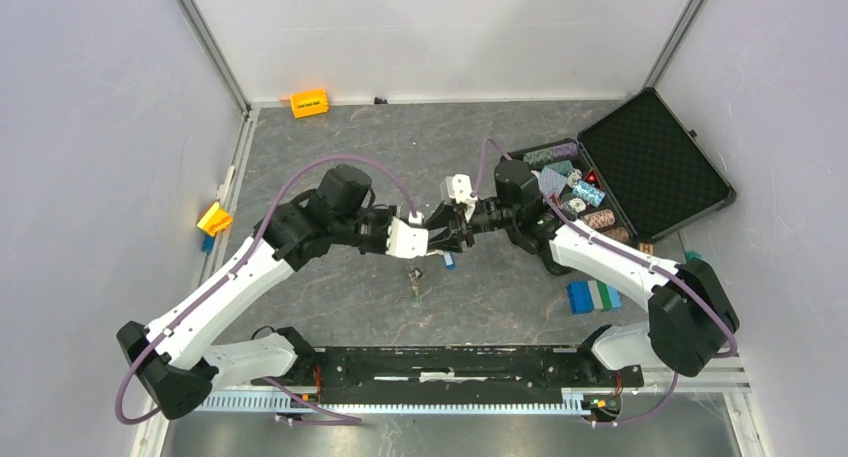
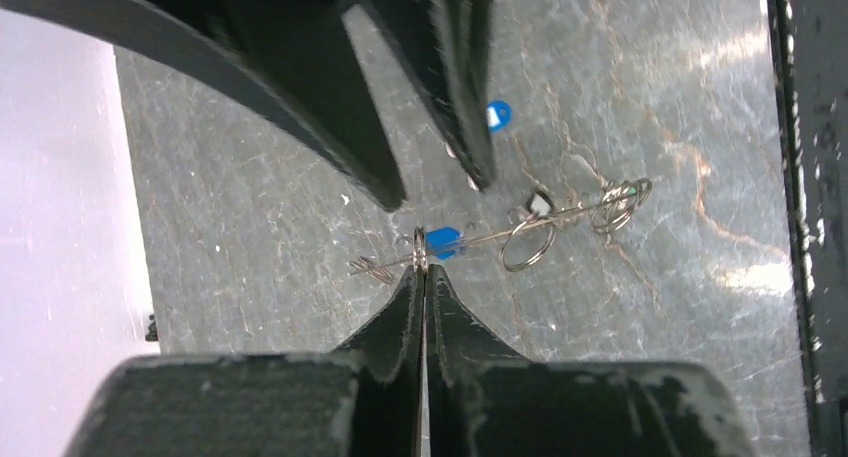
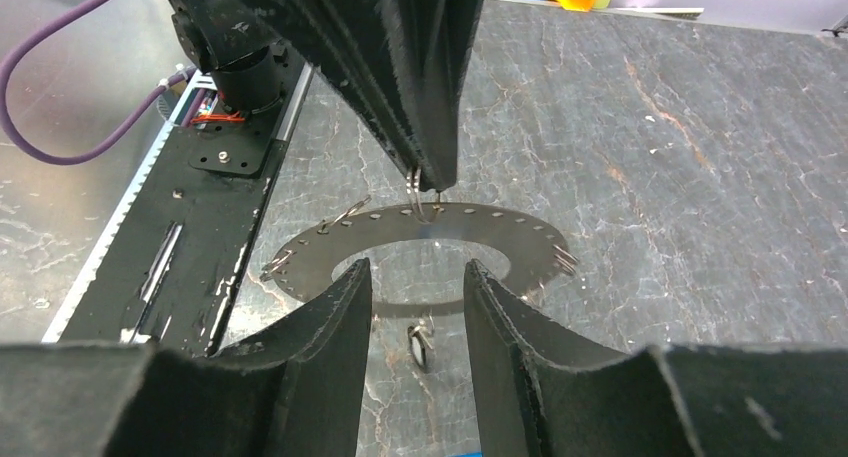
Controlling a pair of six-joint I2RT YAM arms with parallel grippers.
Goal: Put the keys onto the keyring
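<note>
The keyring (image 3: 480,227), a flat silvery disc with holes round its rim, hangs in the air and shows edge-on as a thin line (image 2: 480,234) in the left wrist view. My left gripper (image 2: 421,269) (image 1: 432,243) is shut on a small split ring at the disc's upper rim, beside a blue key tag (image 2: 445,240). My right gripper (image 3: 417,265) (image 1: 452,229) faces it with its fingers apart in front of the disc's lower part, and I see no contact. More keys (image 1: 415,279) (image 3: 420,345) lie on the table below, one with a green tag (image 2: 620,199). A blue-tagged key (image 2: 497,114) lies nearby.
An open black case (image 1: 650,162) with striped chips (image 1: 575,187) sits at the right. Blue, green and white blocks (image 1: 593,295) lie near the right arm's base. An orange block (image 1: 309,103) and a yellow one (image 1: 214,218) sit far left. The black base rail (image 1: 450,362) runs along the near edge.
</note>
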